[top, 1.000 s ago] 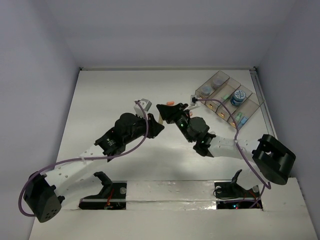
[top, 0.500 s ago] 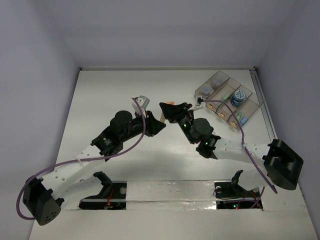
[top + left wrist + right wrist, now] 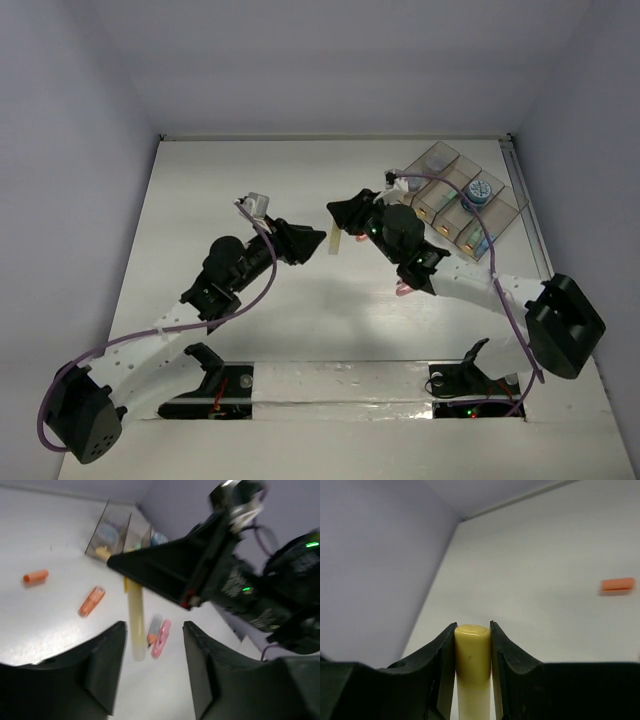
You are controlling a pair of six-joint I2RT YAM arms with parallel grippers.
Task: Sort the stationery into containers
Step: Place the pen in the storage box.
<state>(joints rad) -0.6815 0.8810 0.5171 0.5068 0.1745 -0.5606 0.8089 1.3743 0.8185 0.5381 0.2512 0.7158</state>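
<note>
1. My right gripper (image 3: 472,629) is closed on the yellow stick (image 3: 472,660). Both fingers press its sides just below the rounded top end.
2. The stick hangs from that grip over the middle of the table (image 3: 220,180), a little toward the far edge. I cannot tell whether its lower end touches the surface.
3. My left gripper (image 3: 306,243) is just beside the stick on its left, pointing at it. Its jaws stand apart and hold nothing.
4. In the left wrist view the stick shows beyond my two left fingers (image 3: 107,665), in line with the gap between them and clear of both.
5. The containers (image 3: 408,178) sit in the far right corner of the table, set at an angle to its edges and well apart from the stick.
6. A blue roll (image 3: 477,197) lies in one bin and a grey-purple roll (image 3: 437,165) in another. Smaller pastel pieces lie in the bins too, too small to name.
7. On the table near the stick's lower end lie a pink piece (image 3: 161,639) and a pale blue piece (image 3: 154,628), side by side and touching.
8. Two orange stubs lie apart from each other on the table, one (image 3: 91,601) nearer the stick and one (image 3: 36,576) farther from it.
</note>
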